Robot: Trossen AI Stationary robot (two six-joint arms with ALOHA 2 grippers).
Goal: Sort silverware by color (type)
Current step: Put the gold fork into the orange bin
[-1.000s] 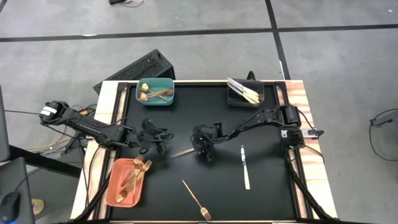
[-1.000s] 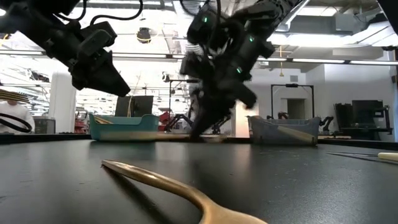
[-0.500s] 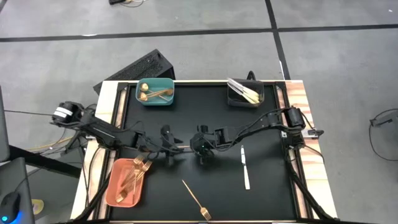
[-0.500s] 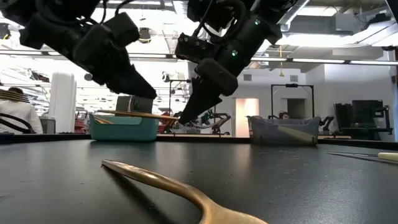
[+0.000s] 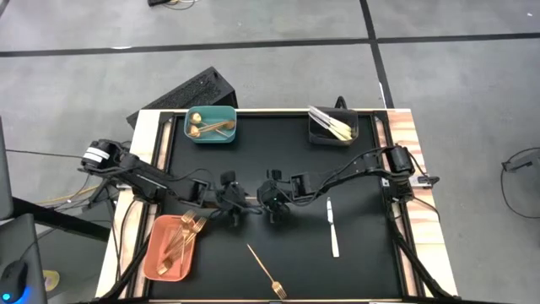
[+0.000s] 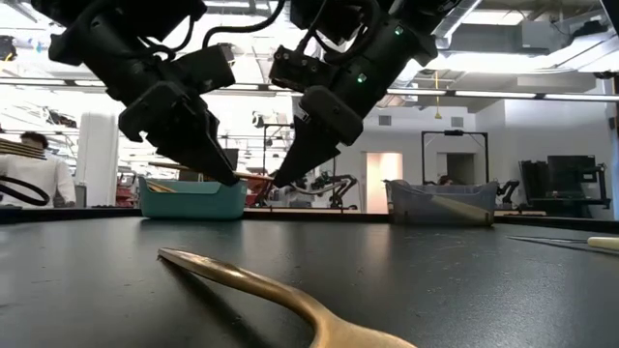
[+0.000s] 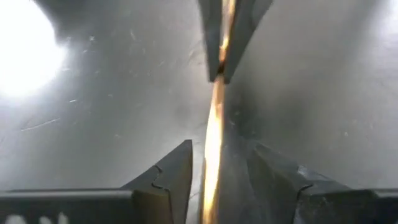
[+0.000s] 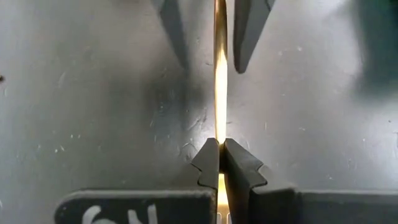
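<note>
- Gold stick (image 8: pixel 220 87), slim, shiny and straight, hung level in the air over the middle of the matte black table (image 5: pixel 354 253), stretched between the two grippers.
- Right gripper (image 8: pixel 220 163) was pinched tight on one end of the stick, its dark notched fingers meeting around the bright metal.
- Left gripper (image 7: pixel 216 169) stood partly open with the stick's other end running between its wedge-shaped fingers (image 7: pixel 171 174); no contact showed.
- A second before, the left gripper had hung well apart from the right one and the stick lay low at the table; since then the left arm had come in to face the right.
- Other silverware: a gold fork (image 5: pixel 267 270) lay near the front edge, a flat white knife (image 5: pixel 332 225) to the right, more gold pieces in the teal bin (image 5: pixel 211 125) and salmon bin (image 5: pixel 171 246), pale knives in the dark bin (image 5: pixel 332 126).
</note>
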